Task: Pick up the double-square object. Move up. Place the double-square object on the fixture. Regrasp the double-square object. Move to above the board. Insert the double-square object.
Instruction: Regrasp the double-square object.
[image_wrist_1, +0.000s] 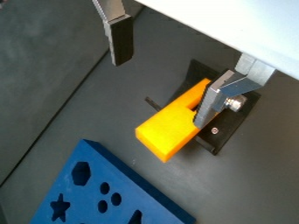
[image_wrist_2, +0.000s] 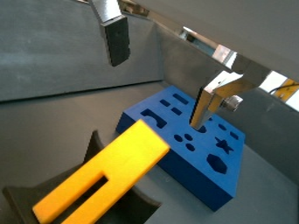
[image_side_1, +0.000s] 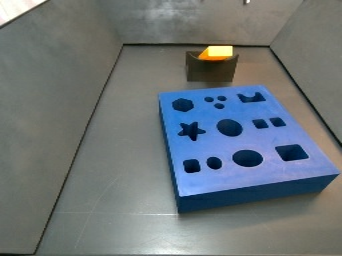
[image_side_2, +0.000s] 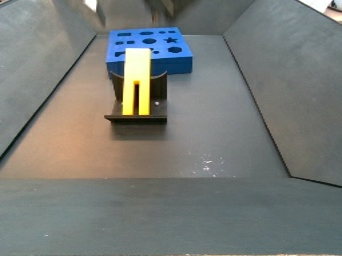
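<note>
The gripper (image_wrist_1: 163, 74) hangs above the floor with its two fingers spread wide and nothing between them. In both wrist views the fingers show as flat silver plates with dark pads: one finger (image_wrist_1: 118, 35) on one side, the other finger (image_wrist_1: 219, 98) across the gap. Neither pad touches anything; the fingers are released and empty.

The yellow block (image_wrist_1: 176, 122) lies below the open fingers, resting on the dark fixture (image_wrist_1: 228, 131). It sits closer to the finger with the bolt than to the other one, and well under both fingertips, clear of them. In a wrist view the block (image_wrist_2: 105, 179) shows its lengthwise groove and rests tilted in the fixture (image_wrist_2: 24, 206), with one end sticking out beyond the holder.

The blue board (image_wrist_1: 100, 192) lies on the floor beyond the block, away from the fingers, with star, round and square holes in its top. It appears again past the fingertips (image_wrist_2: 193, 140).

In a side view the block (image_side_2: 138, 82) lies lengthwise on the fixture (image_side_2: 136, 118), its far end pointing at the board (image_side_2: 150, 50) just behind. In a side view from the opposite end, the block (image_side_1: 215, 52) shows only its end face above the fixture (image_side_1: 207, 68), behind the board (image_side_1: 241, 140). The gripper is out of sight in one side view, and only its fingertips show at the top edge of the other.
</note>
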